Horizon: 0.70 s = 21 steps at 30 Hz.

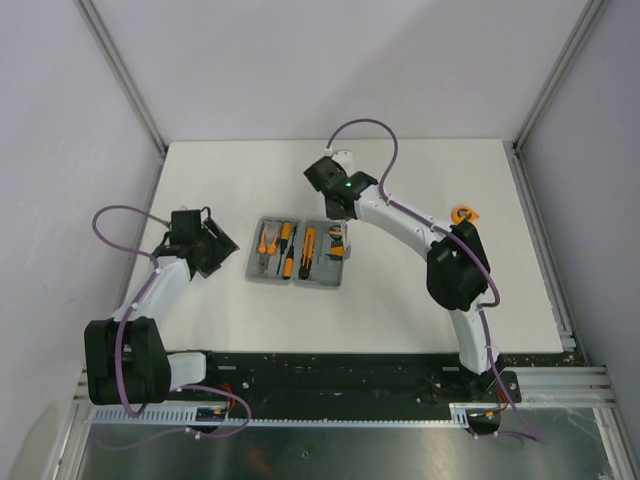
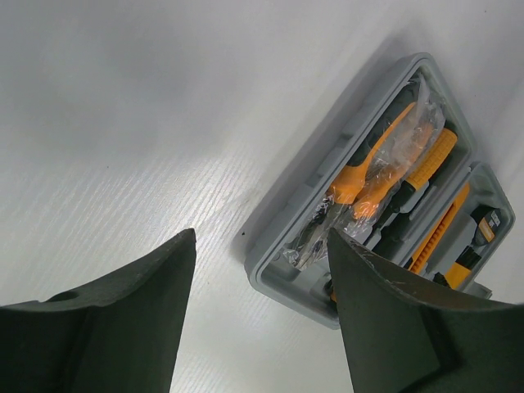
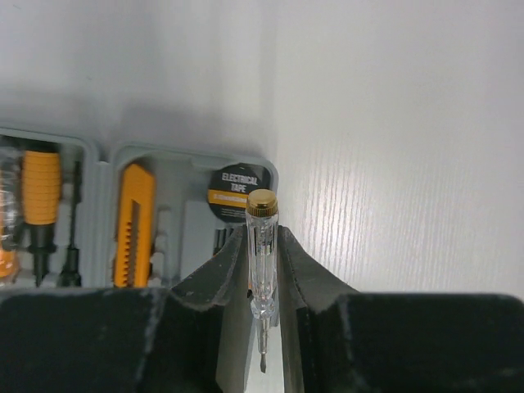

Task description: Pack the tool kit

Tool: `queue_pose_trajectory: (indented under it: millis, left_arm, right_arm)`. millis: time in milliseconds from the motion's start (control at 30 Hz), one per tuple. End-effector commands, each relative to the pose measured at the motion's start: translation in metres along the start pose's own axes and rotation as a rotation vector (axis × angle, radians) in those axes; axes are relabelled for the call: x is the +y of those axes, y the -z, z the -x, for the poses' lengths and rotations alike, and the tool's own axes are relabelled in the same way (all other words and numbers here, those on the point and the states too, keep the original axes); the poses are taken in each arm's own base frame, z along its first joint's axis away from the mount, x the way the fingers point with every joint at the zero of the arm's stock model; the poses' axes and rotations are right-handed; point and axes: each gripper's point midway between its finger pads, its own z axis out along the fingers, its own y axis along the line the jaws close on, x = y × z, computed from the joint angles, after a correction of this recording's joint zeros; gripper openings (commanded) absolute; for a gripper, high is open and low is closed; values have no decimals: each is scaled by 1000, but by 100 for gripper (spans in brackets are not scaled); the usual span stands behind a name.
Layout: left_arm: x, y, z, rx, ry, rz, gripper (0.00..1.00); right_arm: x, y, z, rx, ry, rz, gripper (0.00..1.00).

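Clear-plastic tester screwdriver (image 3: 262, 270), brass cap, pinched btwn fingers of right gripper (image 3: 260, 246), held near far right corner of case (image 1: 297, 252). Case lies open, flat on table (image 1: 420, 310). Orange knife (image 3: 133, 221) and tape roll (image 3: 237, 192) in its right half, bagged pliers (image 2: 368, 176) in left half. Left gripper (image 2: 260, 246): fingers spread, empty, near case's left side. Small orange item (image 1: 465, 214) well right of case, can't ID.
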Motion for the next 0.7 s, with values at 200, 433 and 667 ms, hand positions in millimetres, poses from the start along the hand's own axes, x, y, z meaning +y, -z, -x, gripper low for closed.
queue_pose_trajectory:
  millis: [200, 433, 667]
  left_arm:
    - [-4, 4, 11, -35, -26, -12, 70]
    - [-9, 5, 13, -28, -23, -29, 70]
    - [-7, 3, 9, -17, -24, -25, 69]
  right_arm:
    - [31, 35, 34, -82, -6, 123, 0]
    - [58, 13, -7, 82, -117, 205, 0]
    - [68, -5, -26, 144, -143, 212, 0]
